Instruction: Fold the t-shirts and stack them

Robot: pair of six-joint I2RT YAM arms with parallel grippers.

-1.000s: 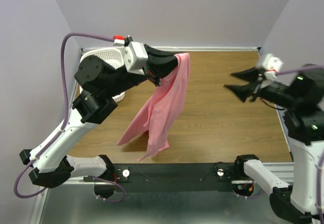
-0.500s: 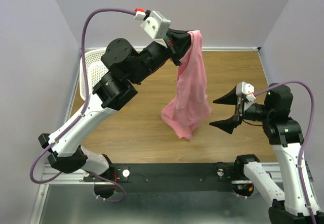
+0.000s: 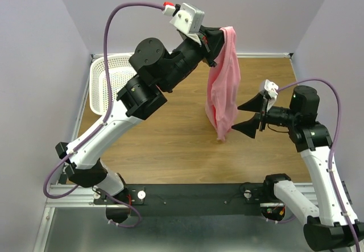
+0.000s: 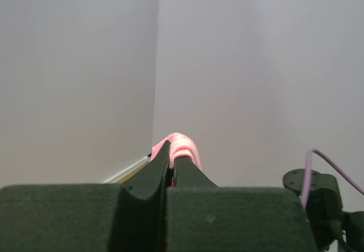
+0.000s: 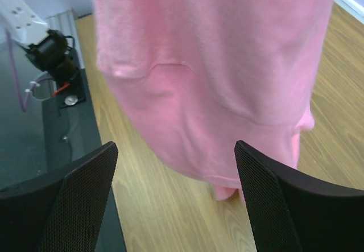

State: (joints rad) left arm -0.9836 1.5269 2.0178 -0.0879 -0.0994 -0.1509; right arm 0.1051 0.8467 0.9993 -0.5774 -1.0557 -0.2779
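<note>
Overall, the largest change against one second ago is in the left arm (image 3: pixel 142 101). It then reached high beside the white basket (image 3: pixel 108 78) at 10 o'clock of the table (image 3: pixel 170 144). It now stands extended high, with its wrist carried toward 1 o'clock.

The right arm (image 3: pixel 310 132) has also shifted. It was raised at the table's 3 o'clock edge and has come inward and lower, forearm level, pointing toward 9 o'clock.

The salmon-pink t-shirt (image 3: pixel 223 93) previously draped wide and slanting over the table's middle. It now hangs as a narrow vertical column at about 1 o'clock of the table's centre. Whether its lowest tip touches the wood cannot be told.

The left gripper (image 3: pixel 220 36) has its fingers pressed together, pinching a bunched edge of the t-shirt at the top. The left wrist view shows pink cloth squeezed between the fingertips (image 4: pixel 181 160).

The right gripper (image 3: pixel 248 117) is spread wide at 3 o'clock of the cloth's lower part. The right wrist view shows the t-shirt hanging just ahead of the spread fingers (image 5: pixel 85 178), and no contact is visible.
</note>
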